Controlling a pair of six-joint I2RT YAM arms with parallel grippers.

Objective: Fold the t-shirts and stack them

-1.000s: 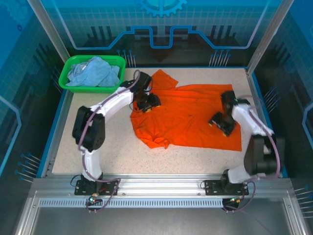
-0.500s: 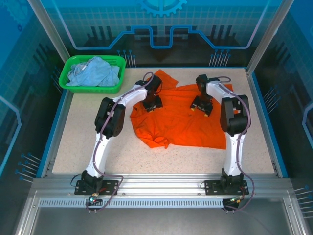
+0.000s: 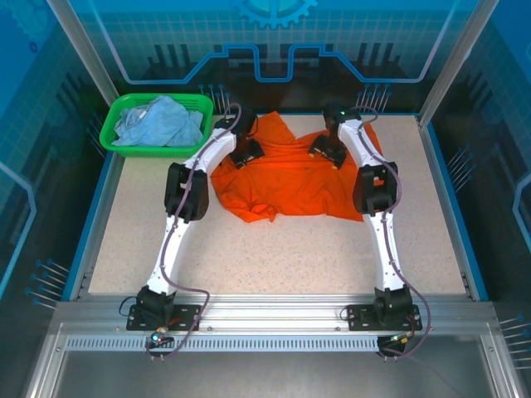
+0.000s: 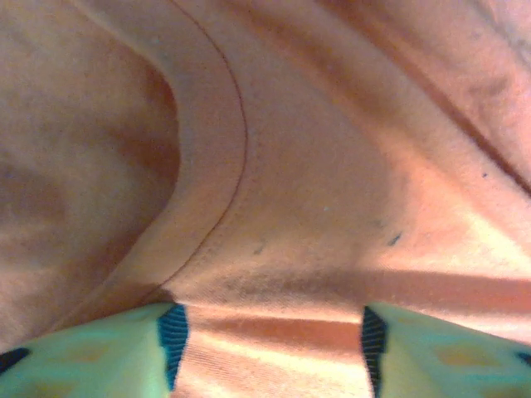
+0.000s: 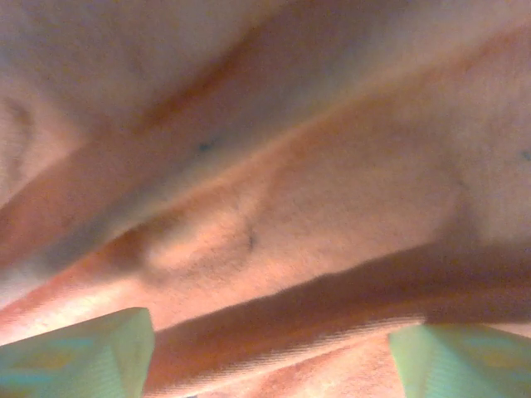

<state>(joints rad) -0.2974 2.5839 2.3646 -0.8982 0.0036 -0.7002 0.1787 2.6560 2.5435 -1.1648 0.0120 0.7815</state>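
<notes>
Orange t-shirt [image 3: 286, 178] beneath two gaping end effectors [image 3: 247, 154] [image 3: 328, 152]

A shirt [image 3: 290, 186] lies on the far middle of the table [image 3: 274, 257]. The left hand [image 3: 246, 155] is over its far-left part and the right hand [image 3: 327, 152] over its far-right, well apart. In the far-left corner, a basket [image 3: 108, 137] holds the other shirt [image 3: 158, 124].

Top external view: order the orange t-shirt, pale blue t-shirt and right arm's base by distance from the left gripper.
1. orange t-shirt, under the left gripper.
2. pale blue t-shirt, in the basket, far left.
3. right arm's base, near right.
</notes>
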